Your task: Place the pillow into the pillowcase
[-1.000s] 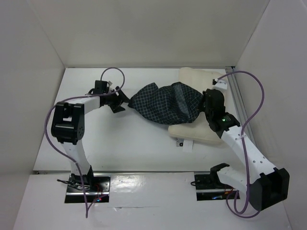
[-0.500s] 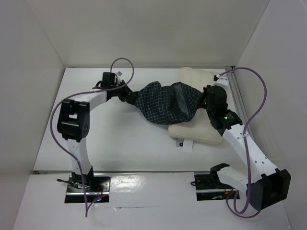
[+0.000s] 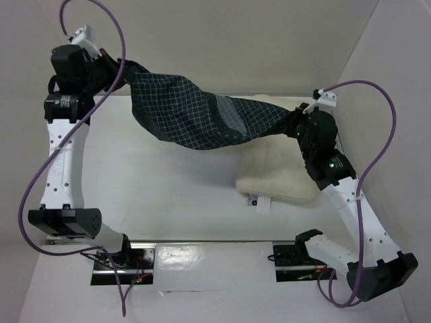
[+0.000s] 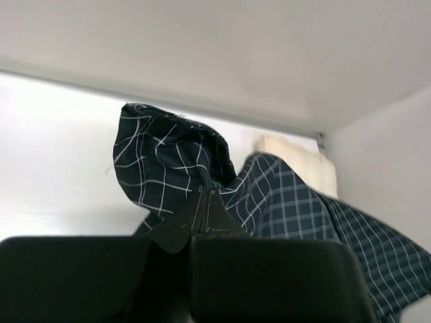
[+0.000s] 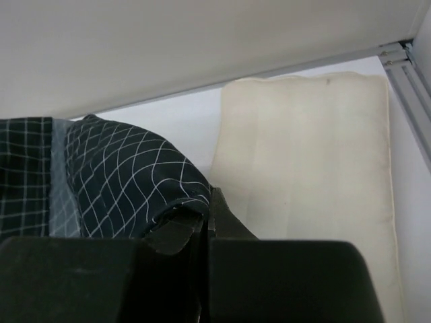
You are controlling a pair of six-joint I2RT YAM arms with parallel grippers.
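**Pillowcase slung between both arms, pillow lying under its right end**

The white worktop carries the pillow, which lies flat at the right rear. One end of it is near the back wall and one long side runs beside the right-hand rail. In the right wrist view its cream quilted face is bare, with no cloth around it.

The pillowcase hangs clear of the worktop, pulled out between the two arms and sagging in the middle. Its left end is raised high at the far left corner. Its right end sits lower, over the far part of the pillow.

The left fingers are pressed together on a bunched corner of the checked cloth, which stands up above their tips in the left wrist view. The right fingers pinch a rolled fold of the cloth's edge, just beside the pillow.

A small white tag lies on the worktop, touching the pillow's near edge.
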